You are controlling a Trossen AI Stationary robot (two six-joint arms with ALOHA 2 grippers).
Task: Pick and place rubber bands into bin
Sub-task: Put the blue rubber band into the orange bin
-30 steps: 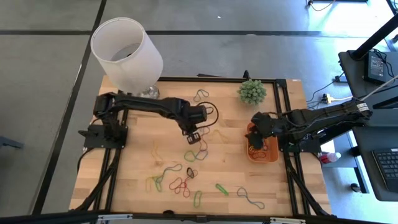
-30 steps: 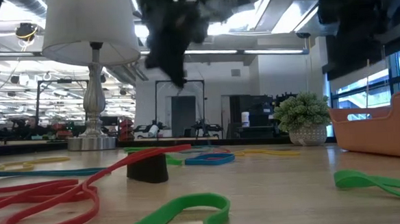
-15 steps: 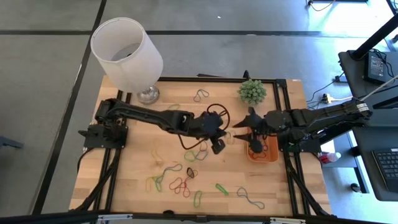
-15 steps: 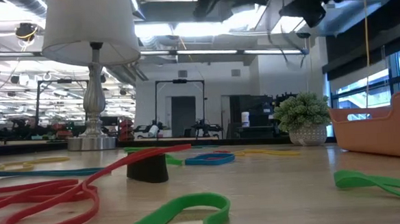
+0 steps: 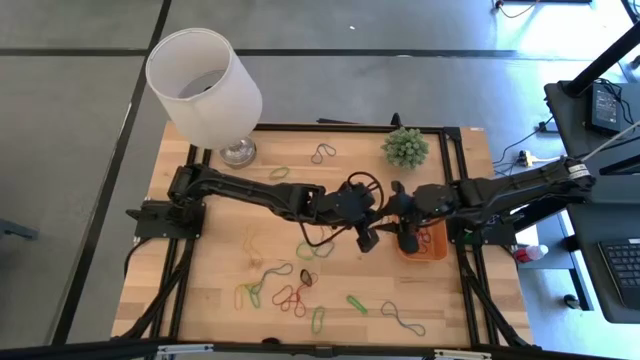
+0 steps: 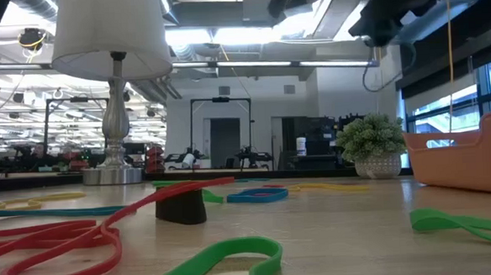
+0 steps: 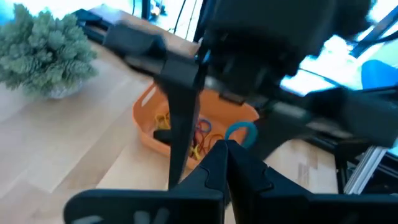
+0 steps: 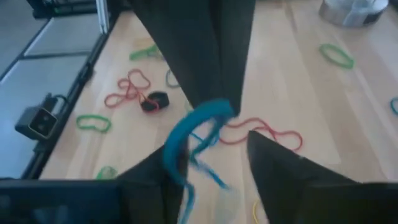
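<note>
Left end effector (image 5: 371, 240), closed on a blue rubber band (image 8: 189, 134), has advanced to just beside the bin (image 5: 432, 244). Right end effector (image 5: 392, 190), fingers apart, has closed in and now faces it, the band between its fingers. Other rubber bands (image 5: 283, 292) lie on the counter (image 5: 220, 270) behind.

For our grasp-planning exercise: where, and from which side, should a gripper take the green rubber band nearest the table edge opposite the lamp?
Pinch one long side of the green rubber band at mid-length, coming straight down: it lies flat, a narrow loop seemingly clear of its neighbours.
</note>
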